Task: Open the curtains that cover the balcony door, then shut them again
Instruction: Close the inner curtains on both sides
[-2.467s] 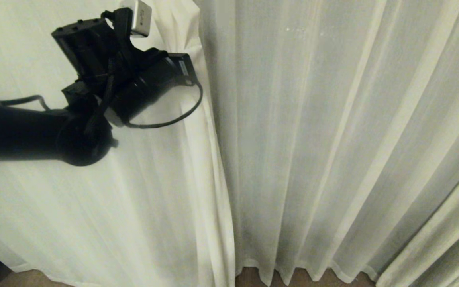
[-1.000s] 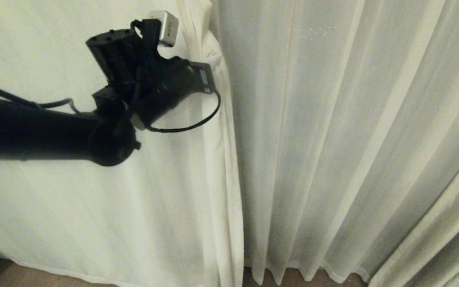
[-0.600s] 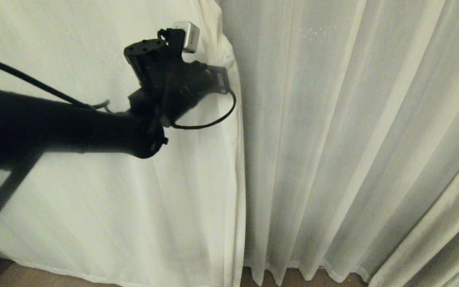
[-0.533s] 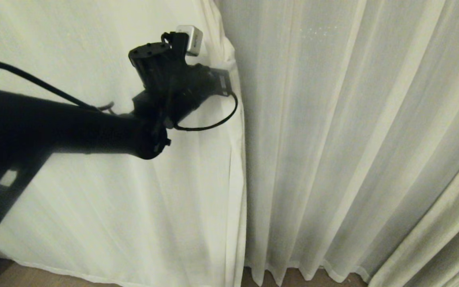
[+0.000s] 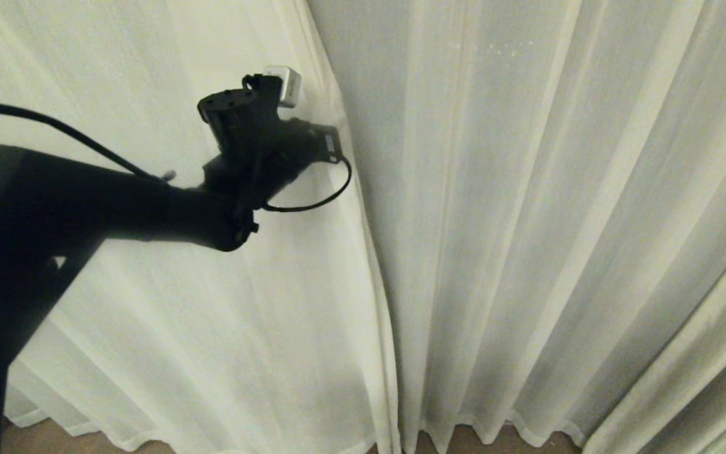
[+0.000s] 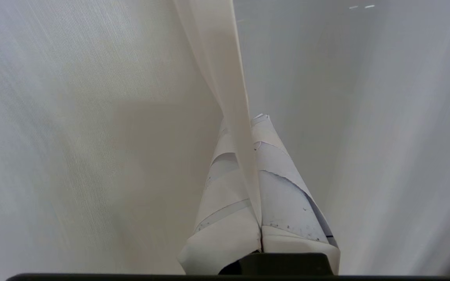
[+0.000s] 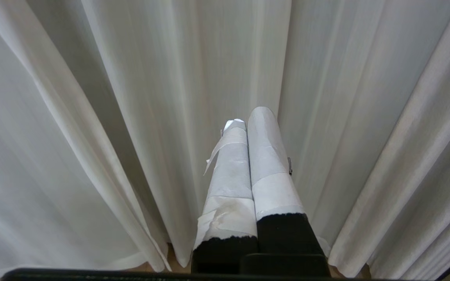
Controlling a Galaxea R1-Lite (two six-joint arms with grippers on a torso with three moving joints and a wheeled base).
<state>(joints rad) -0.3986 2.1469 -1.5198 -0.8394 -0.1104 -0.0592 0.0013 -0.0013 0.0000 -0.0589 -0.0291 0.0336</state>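
The curtains (image 5: 527,221) hang drawn across the whole head view, two cream panels meeting at a seam a little left of centre, with no glass or frame showing between them. The left panel (image 5: 167,353) overlaps the right panel (image 5: 558,252) along that seam, and its inner edge (image 6: 225,78) is pulled slightly out of line where the left end effector (image 6: 258,121) has it.

In the left wrist view the two taped fingers (image 6: 283,195) are pressed together with the folded hem of the left panel running down between them, so the left end effector is clamped on that edge. In the head view the left arm (image 5: 86,202) reaches in from the left side of the seam, its wrist just beside the edge and well above the hem.

The right end effector (image 7: 250,117) has its taped fingers (image 7: 229,175) closed against each other with nothing between them, pointing at the pleats of the right panel, close to the fabric; whether it touches cannot be told.

Below the wavy hem, a strip of brown floor (image 5: 464,438) shows under the right panel near the seam.
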